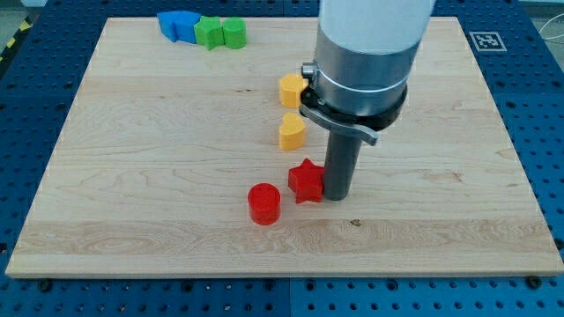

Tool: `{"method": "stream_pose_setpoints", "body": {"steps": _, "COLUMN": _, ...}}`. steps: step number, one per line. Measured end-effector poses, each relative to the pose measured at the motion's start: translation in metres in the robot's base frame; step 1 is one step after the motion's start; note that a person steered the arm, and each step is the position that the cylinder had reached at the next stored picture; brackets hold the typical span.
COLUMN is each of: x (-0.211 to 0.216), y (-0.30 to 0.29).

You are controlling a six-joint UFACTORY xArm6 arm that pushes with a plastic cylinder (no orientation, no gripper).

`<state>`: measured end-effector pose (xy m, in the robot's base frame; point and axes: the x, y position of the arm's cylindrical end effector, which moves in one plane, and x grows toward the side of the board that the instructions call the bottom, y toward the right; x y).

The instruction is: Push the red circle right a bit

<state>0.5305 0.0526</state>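
Note:
The red circle (263, 203) lies on the wooden board (132, 176) below its middle. A red star (306, 180) lies just to its upper right, a small gap apart. My tip (337, 195) stands on the board right beside the star's right side, touching or nearly touching it. The tip is to the right of the red circle, with the star between them.
A yellow heart (292, 131) and a yellow pentagon-like block (292, 90) lie above the star, next to the arm's grey body (361, 62). Two blue blocks (179, 24) and two green blocks (220, 33) are bunched at the view's top left.

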Motion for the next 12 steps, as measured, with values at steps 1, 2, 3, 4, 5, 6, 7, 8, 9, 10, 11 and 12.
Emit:
{"method": "stream_pose_setpoints", "body": {"steps": 1, "x": -0.015, "y": -0.017}}
{"method": "stream_pose_setpoints", "body": {"steps": 2, "x": -0.022, "y": -0.029}}
{"method": "stream_pose_setpoints", "body": {"steps": 3, "x": -0.022, "y": -0.029}}
{"method": "stream_pose_setpoints", "body": {"steps": 4, "x": -0.003, "y": -0.013}}
{"method": "stream_pose_setpoints", "body": {"steps": 5, "x": 0.022, "y": -0.016}}
{"method": "stream_pose_setpoints", "body": {"steps": 6, "x": 0.048, "y": -0.029}}
{"method": "stream_pose_setpoints", "body": {"steps": 7, "x": 0.052, "y": -0.033}}
{"method": "stream_pose_setpoints", "body": {"steps": 8, "x": 0.052, "y": -0.036}}
{"method": "stream_pose_setpoints", "body": {"steps": 9, "x": 0.054, "y": -0.034}}
{"method": "stream_pose_setpoints", "body": {"steps": 10, "x": 0.087, "y": -0.017}}
{"method": "stream_pose_setpoints", "body": {"steps": 11, "x": 0.089, "y": -0.016}}
{"method": "stream_pose_setpoints", "body": {"steps": 12, "x": 0.088, "y": -0.05}}
